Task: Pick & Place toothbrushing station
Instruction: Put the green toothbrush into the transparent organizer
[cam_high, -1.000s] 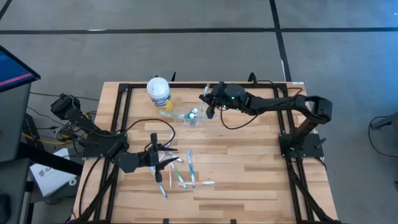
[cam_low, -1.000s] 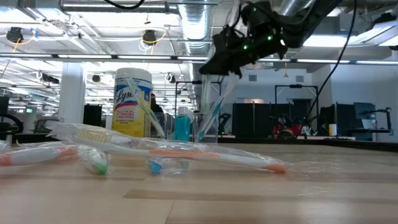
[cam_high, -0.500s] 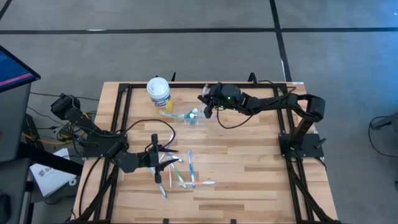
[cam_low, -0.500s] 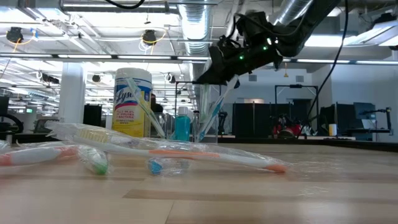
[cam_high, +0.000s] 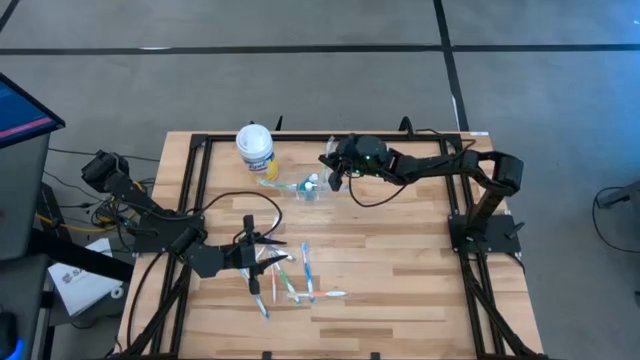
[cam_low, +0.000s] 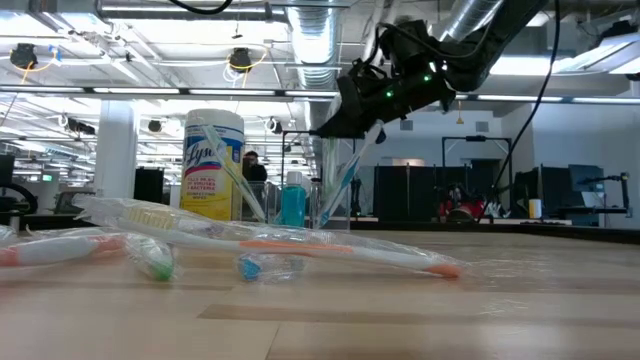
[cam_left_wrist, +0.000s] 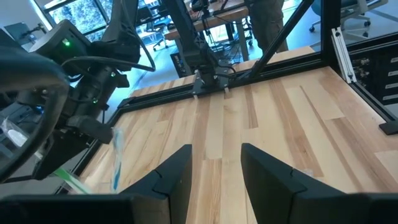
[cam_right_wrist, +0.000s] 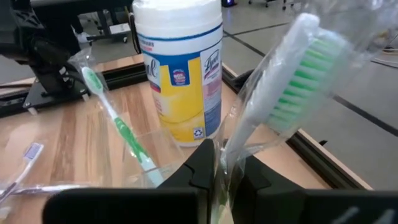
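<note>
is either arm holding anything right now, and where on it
The right pincer pinches a wrapped green-bristled toothbrush high on its handle, over the clear cup. The left pincer is open and holds nothing.

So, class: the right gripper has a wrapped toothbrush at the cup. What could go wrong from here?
1. The right gripper pinches the wrapped toothbrush high on its handle; the slick wrapper could slip.
2. The clear cup already holds a leaning brush, and looks light; a nudge might tip it.
3. The canister stands close behind, so a wide swing could hit it.
</note>
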